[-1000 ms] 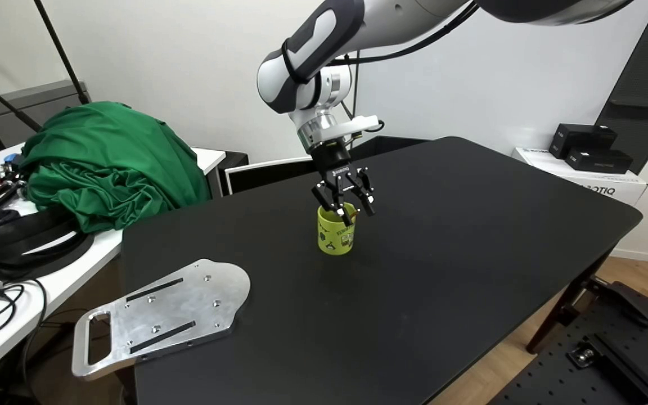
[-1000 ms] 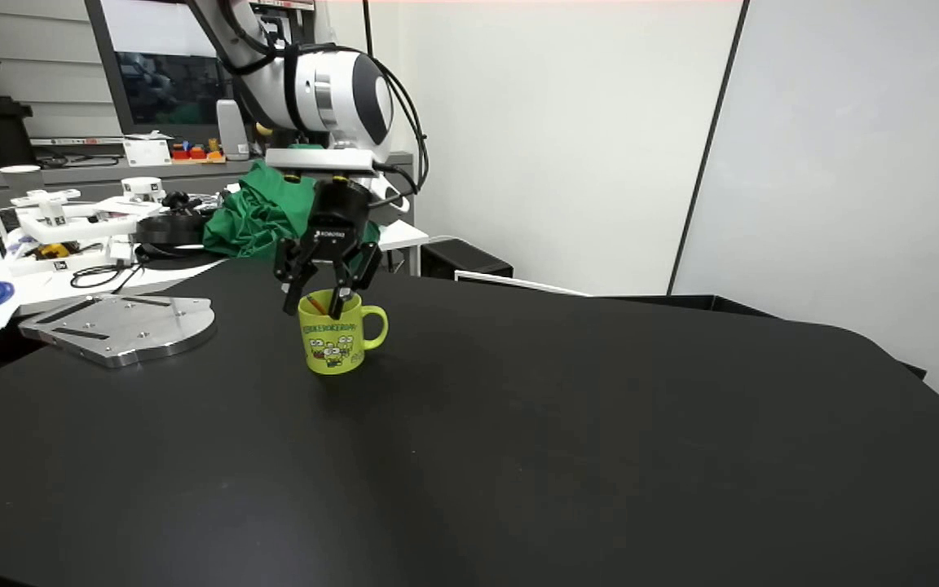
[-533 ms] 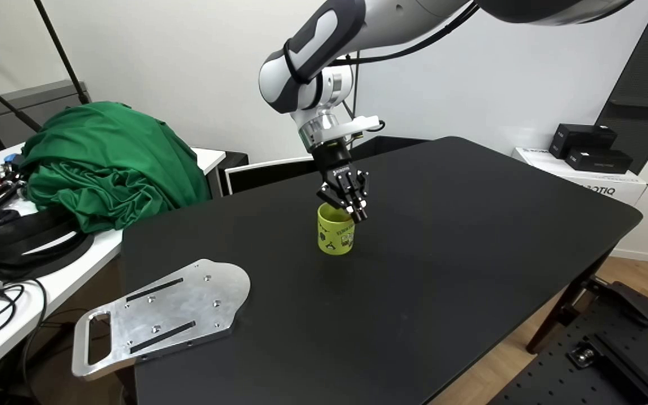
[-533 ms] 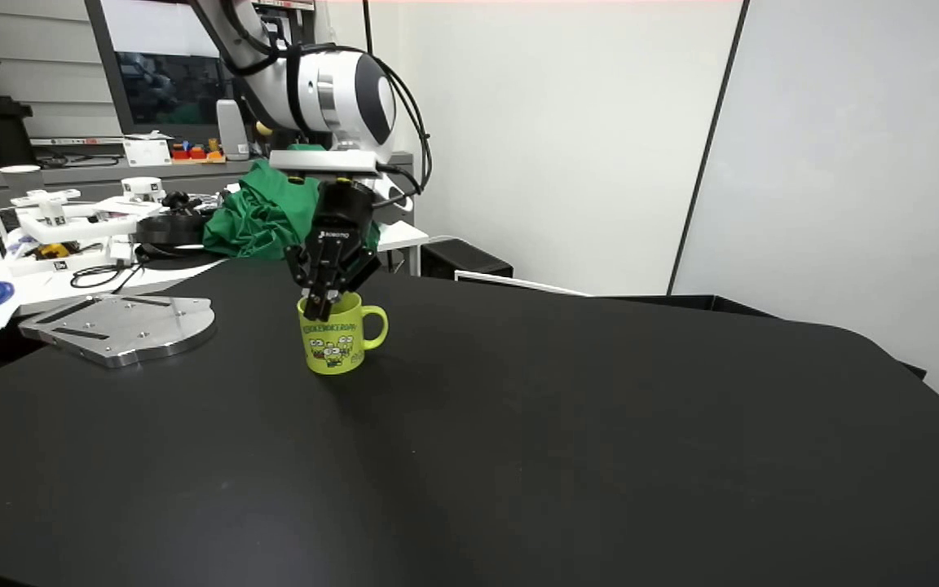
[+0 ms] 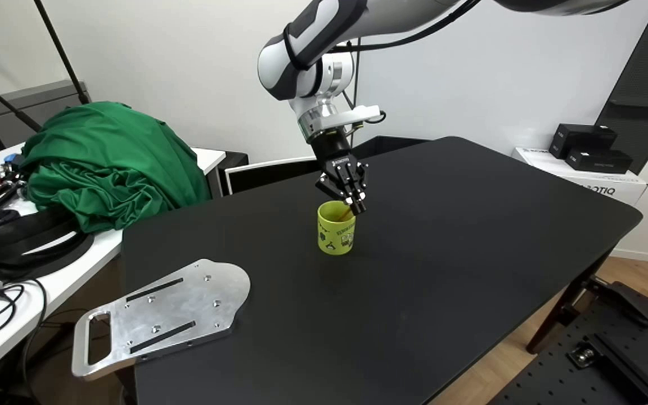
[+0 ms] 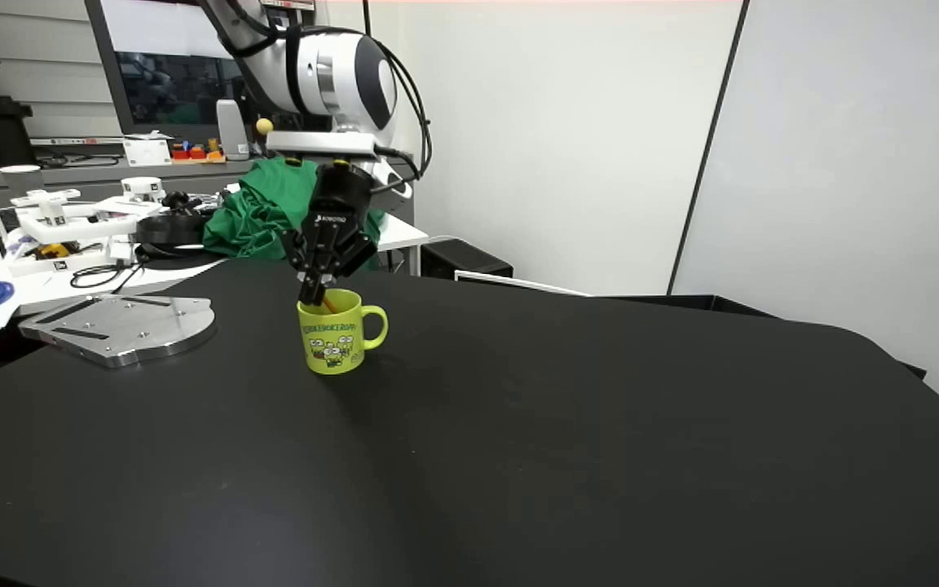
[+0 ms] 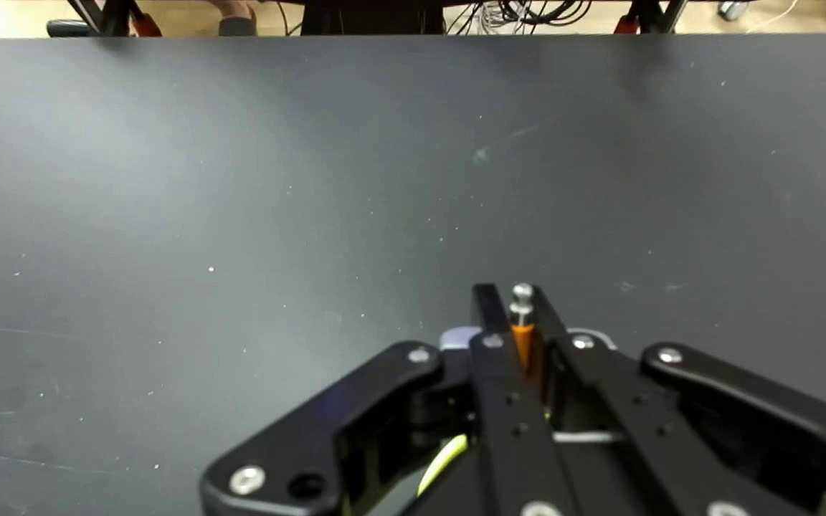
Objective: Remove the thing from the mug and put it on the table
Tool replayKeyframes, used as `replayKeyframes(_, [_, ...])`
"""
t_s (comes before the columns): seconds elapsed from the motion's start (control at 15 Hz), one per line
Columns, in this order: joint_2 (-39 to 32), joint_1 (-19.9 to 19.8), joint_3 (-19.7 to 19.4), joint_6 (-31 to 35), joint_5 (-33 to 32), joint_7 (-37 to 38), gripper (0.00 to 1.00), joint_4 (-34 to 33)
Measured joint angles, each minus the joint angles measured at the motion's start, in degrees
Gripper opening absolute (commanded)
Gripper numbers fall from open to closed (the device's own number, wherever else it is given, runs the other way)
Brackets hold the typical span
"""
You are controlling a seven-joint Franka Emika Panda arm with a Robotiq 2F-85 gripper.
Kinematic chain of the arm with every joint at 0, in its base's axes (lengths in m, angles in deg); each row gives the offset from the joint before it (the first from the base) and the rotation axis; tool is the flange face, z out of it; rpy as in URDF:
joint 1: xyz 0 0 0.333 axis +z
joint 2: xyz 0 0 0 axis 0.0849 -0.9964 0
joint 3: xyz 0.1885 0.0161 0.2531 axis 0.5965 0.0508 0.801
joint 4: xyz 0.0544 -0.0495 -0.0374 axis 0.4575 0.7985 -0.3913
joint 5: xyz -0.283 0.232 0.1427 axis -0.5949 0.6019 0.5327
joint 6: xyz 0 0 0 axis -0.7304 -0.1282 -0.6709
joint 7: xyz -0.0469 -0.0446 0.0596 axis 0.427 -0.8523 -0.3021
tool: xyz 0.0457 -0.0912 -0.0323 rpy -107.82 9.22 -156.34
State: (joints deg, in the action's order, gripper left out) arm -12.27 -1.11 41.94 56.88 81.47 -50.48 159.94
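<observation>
A thin orange stick (image 7: 523, 333) with a rounded, silvery tip was grasped near that tip by the black Robotiq gripper (image 7: 517, 312), whose two fingers were clenched against it from either side. In the wrist view, the tip was seen jutting up between the fingers, while the orange shaft was partly hidden by them. In both exterior views, the stick was held at a tilt, its lower part contained within the yellow-green cylindrical mug (image 6: 332, 346) with a side handle and printed cartoon faces; whether the mug's floor was touched by its lower end could not be told. The gripper was slanted, and its fingertips were placed at about the height of the rim, on the side away from the handle; whether the rim was touched could not be made out. The mug was supported upright on the large table (image 6: 600, 448) with a matte black top. Near a corner of the same table, apart from the mug, a flat silvery metal plate (image 5: 189, 304) with two long slots was laid, its handle end left overhanging the edge. In an exterior view, a crumpled green cloth (image 5: 110, 163) was heaped on a cluttered white desk (image 5: 62, 284) beside the table.
</observation>
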Motion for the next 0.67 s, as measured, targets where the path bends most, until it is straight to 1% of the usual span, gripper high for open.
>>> replayKeyframes(0.47, [6.85, -0.65, 0.06, -12.23, 5.58, 0.03, 0.02, -3.02])
replayKeyframes(0.67, [10.51, -1.09, -0.32, -14.24, 5.47, 0.11, 0.02, -3.79])
